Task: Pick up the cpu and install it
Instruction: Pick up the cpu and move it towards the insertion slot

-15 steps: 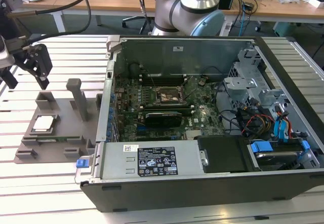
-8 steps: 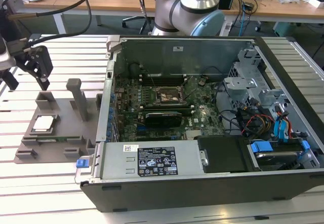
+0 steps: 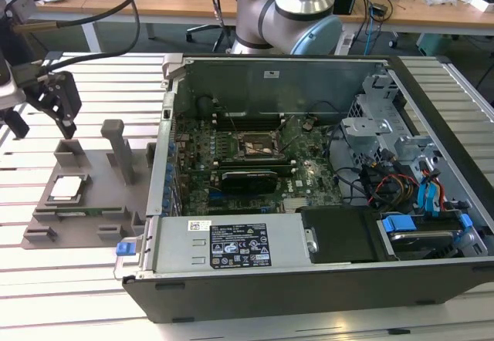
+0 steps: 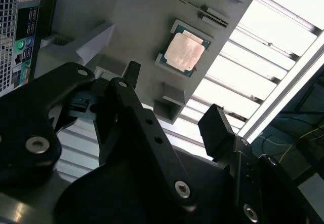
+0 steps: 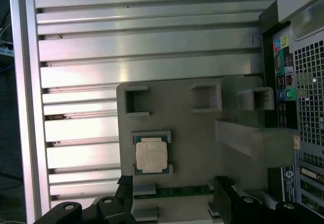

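Observation:
The cpu (image 3: 65, 188) is a small silvery square lying flat in a recess of the grey holder plate (image 3: 100, 183), at the exterior view's left beside the open computer case. My gripper (image 3: 42, 125) hangs above and behind the plate, open, with nothing between its black fingers. In both wrist views the cpu (image 4: 184, 53) (image 5: 151, 154) lies on the plate (image 4: 136, 21) (image 5: 192, 138), a short way beyond my open gripper (image 4: 174, 105) (image 5: 174, 188). The dark square socket (image 3: 258, 146) sits on the green board inside the case.
The open computer case (image 3: 309, 287) fills the middle and the exterior view's right, with drive cages and cables inside. Upright grey posts (image 3: 120, 148) stand on the holder plate. Everything rests on a slatted metal table (image 3: 46, 279). The arm's base (image 3: 297, 9) stands behind the case.

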`<action>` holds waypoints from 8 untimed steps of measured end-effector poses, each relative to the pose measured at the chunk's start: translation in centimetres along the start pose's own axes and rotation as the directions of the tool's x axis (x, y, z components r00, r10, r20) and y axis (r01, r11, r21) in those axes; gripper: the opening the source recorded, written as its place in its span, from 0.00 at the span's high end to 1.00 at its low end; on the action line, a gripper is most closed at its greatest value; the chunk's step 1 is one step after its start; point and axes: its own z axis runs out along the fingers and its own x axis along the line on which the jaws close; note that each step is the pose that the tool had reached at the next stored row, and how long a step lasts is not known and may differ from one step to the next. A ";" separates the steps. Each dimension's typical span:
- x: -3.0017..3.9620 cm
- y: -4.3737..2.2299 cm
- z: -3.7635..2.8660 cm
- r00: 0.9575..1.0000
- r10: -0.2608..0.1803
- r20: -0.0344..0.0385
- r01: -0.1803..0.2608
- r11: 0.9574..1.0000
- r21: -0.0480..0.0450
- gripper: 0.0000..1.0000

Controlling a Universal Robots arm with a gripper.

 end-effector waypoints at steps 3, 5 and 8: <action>0.00 0.00 0.08 1.000 0.000 0.000 0.000 1.000 0.000 0.26; 0.00 0.00 0.16 1.000 0.000 0.000 0.000 1.000 0.000 0.26; 0.01 0.00 0.37 1.000 0.000 0.000 0.000 1.000 0.000 0.26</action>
